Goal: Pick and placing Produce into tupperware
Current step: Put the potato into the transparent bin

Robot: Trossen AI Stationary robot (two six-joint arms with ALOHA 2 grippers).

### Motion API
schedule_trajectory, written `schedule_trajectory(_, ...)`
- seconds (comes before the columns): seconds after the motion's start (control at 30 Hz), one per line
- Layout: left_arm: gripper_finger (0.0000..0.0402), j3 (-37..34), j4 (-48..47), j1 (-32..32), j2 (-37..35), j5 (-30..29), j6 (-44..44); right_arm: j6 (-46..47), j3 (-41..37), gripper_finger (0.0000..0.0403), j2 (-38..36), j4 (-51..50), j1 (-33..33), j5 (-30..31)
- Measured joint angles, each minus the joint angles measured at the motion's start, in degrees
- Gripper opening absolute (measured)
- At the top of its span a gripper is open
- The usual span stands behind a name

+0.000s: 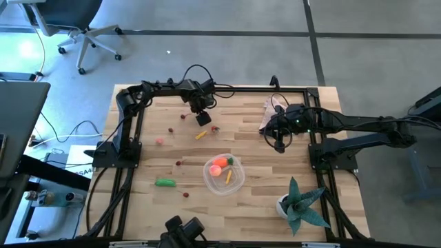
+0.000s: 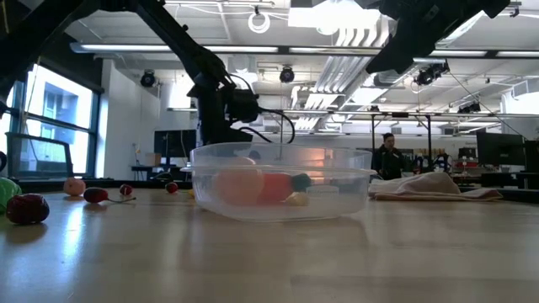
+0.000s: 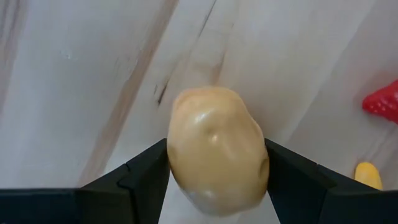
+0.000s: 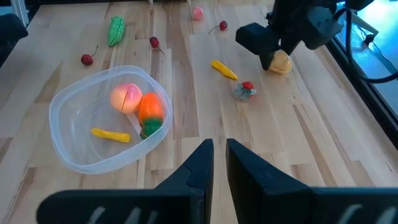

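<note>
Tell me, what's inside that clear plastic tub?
The tub holds a pink ball, an orange carrot and a yellow stick; anything beneath them is covered.

Open counter (image 1: 172, 155): we note bare wood between green pod (image 1: 165, 182) and tupperware (image 1: 224, 176). Obstacles: potted plant (image 1: 301, 204) at one corner, cloth (image 1: 270, 114) beside right pincer (image 1: 279, 146).
</note>
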Motion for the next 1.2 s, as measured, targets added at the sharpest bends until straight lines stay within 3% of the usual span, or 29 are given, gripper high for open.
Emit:
schedule_trajectory(0.87, 0.0229, -0.02, 1.72, 0.0, 0.26, 0.92, 0.92, 0.0, 0.0, 0.0032, 0.0, -0.03, 0.01, 0.0)
schedule_trajectory(1.2, 0.0197, -0.02, 1.8, 0.0, 0.26, 0.94, 0.64, 0.0, 0.0, 0.0032, 0.0, -0.03, 0.02, 0.01)
